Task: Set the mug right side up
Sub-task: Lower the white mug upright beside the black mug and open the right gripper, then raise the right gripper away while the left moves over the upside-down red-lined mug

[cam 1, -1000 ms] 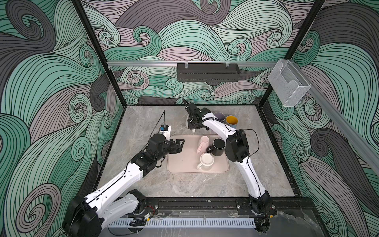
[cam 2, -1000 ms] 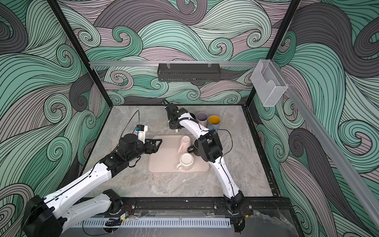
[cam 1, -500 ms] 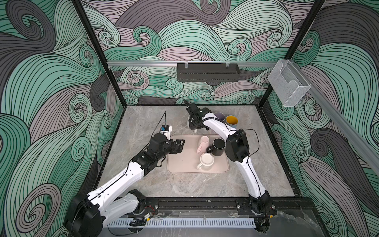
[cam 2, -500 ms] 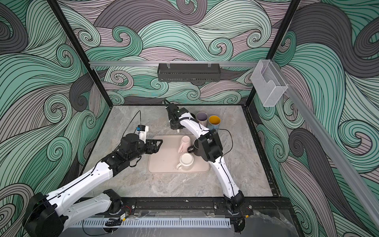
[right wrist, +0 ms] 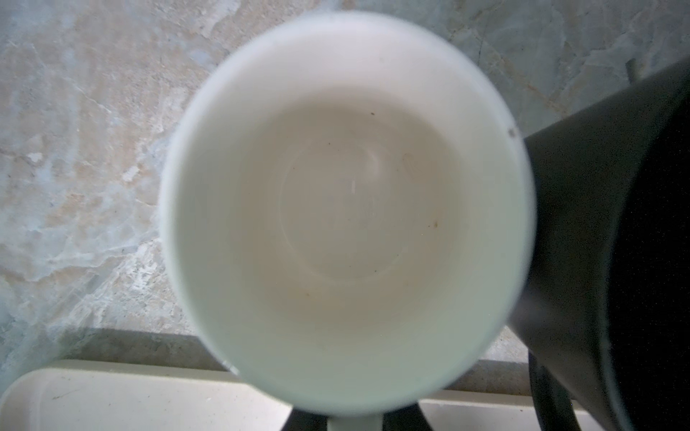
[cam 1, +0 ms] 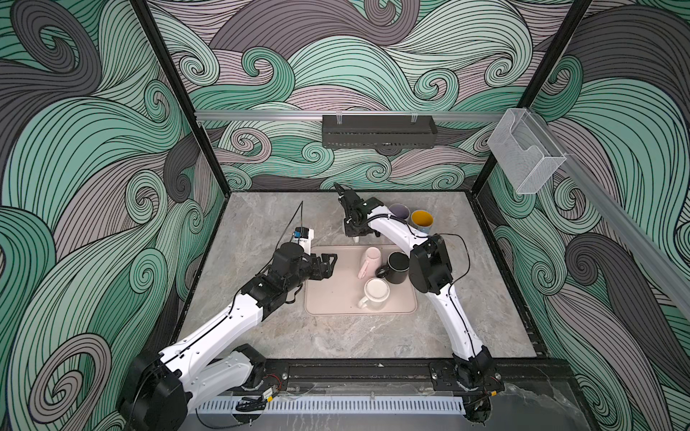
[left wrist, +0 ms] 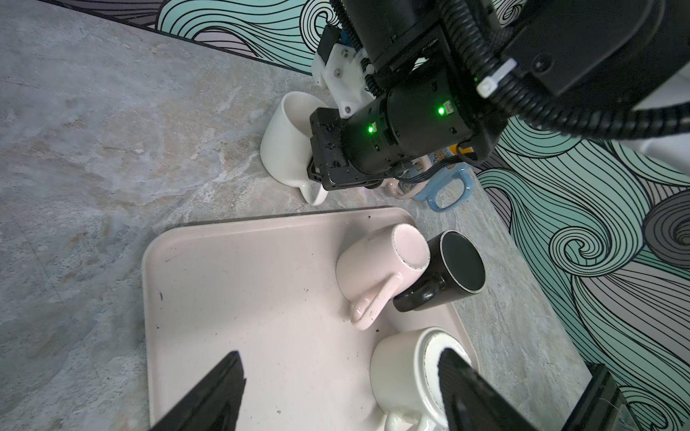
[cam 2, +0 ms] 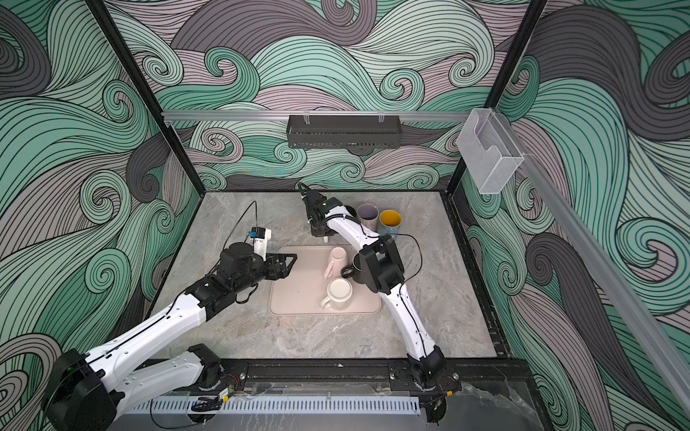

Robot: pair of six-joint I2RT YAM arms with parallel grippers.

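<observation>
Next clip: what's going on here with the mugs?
The right gripper is shut on the handle of a white mug, mouth up and tilted, just beyond the tray. The left gripper hangs open over the tray's edge, holding nothing. A pink mug, black mug and cream mug sit upside down on the tray.

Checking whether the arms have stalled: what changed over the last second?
Nothing visibly changed. The right end effector stays shut on the handle of the white mug, beyond the tray. The left end effector stays open at the tray's edge.
</observation>
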